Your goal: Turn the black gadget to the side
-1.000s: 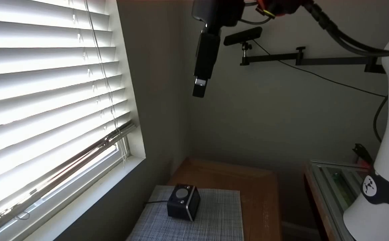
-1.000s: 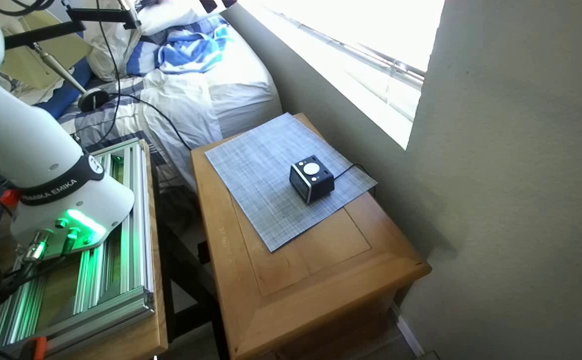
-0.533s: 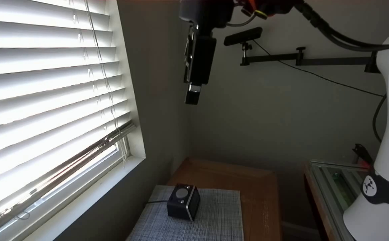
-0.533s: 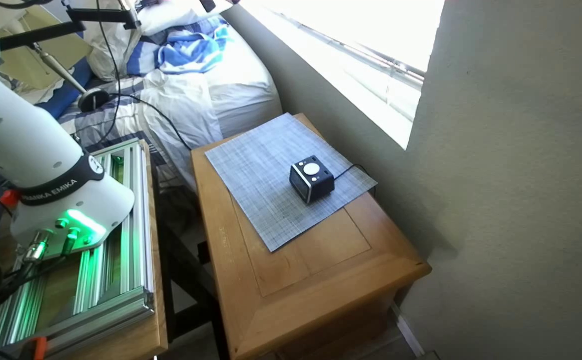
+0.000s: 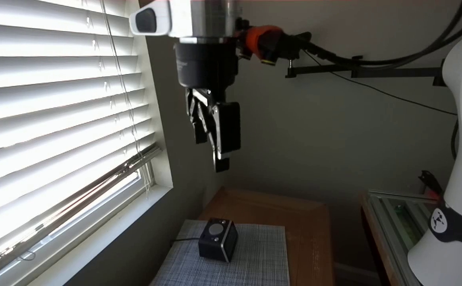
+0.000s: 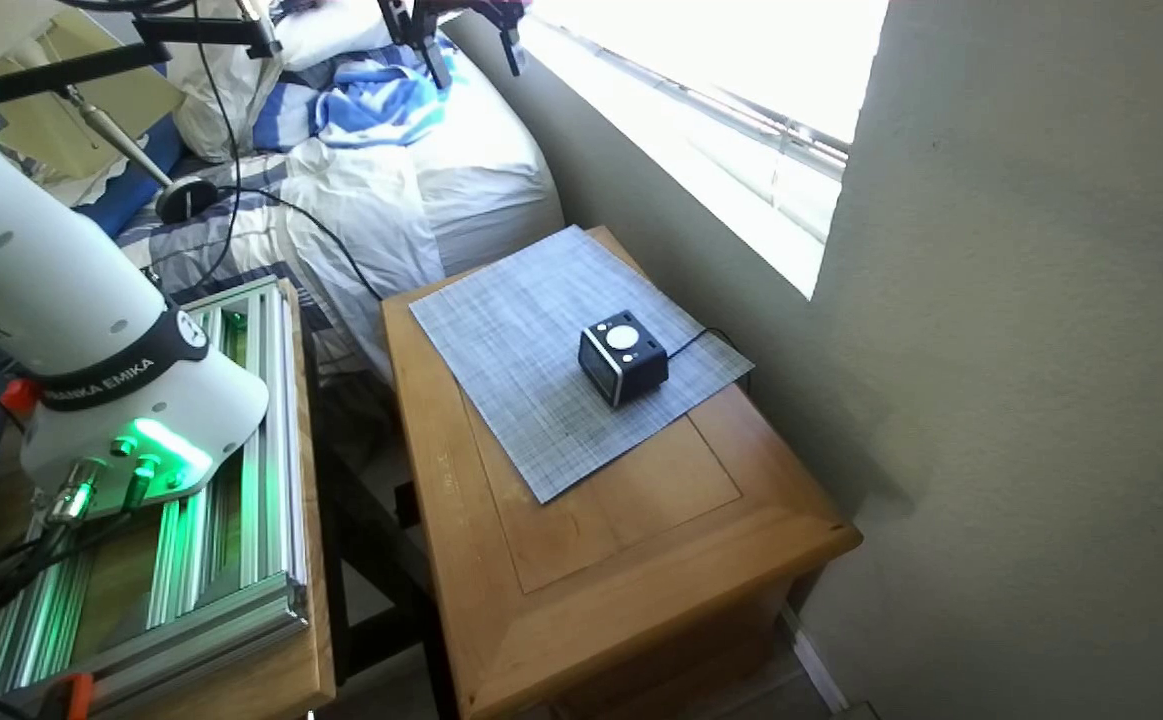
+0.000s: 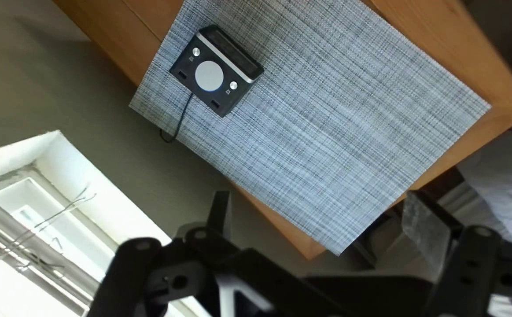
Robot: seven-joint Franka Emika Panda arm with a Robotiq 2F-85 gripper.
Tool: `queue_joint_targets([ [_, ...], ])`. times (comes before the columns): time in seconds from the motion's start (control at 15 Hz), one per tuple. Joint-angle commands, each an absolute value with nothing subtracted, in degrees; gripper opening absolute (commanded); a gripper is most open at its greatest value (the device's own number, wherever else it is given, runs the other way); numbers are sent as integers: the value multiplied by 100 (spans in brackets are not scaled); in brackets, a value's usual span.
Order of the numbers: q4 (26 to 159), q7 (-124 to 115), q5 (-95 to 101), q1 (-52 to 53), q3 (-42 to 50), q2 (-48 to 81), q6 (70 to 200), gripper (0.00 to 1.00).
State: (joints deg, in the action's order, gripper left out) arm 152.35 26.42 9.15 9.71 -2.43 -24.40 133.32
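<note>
The black gadget (image 5: 219,243) sits upright on a grey woven mat (image 5: 262,254). It also shows in an exterior view (image 6: 631,368) and in the wrist view (image 7: 216,72). Its top has a pale round dial, with a small silver knob to each side and a silver edge strip. A thin cord runs from its back toward the wall. My gripper (image 5: 211,154) is open and empty, pointing down, high above the table. It also shows at the top of an exterior view (image 6: 478,72). In the wrist view, the open fingers (image 7: 317,198) are well apart from the gadget.
The mat lies on a wooden table (image 6: 591,640) set against the wall. A window with blinds (image 5: 56,99) and its sill (image 5: 107,234) stand beside the table. A bed (image 6: 481,190) stands beyond its far end. A camera bracket (image 5: 374,72) is on the wall behind the arm.
My gripper has come down and shifted toward the window side, and it has turned so both open fingers show. The black gadget has not moved.
</note>
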Motion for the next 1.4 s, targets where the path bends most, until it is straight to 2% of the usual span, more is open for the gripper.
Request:
queue_joint_targets([
  [0.0,14559,3603,1053,1039,-34,-1381,13189,100],
  [0.73,13738,5135,2263,780,-348,597,13039,100],
  [0.8,14050,4818,2005,747,-351,240,13157,100],
  [1.33,13787,4895,2177,737,-391,686,13058,100],
])
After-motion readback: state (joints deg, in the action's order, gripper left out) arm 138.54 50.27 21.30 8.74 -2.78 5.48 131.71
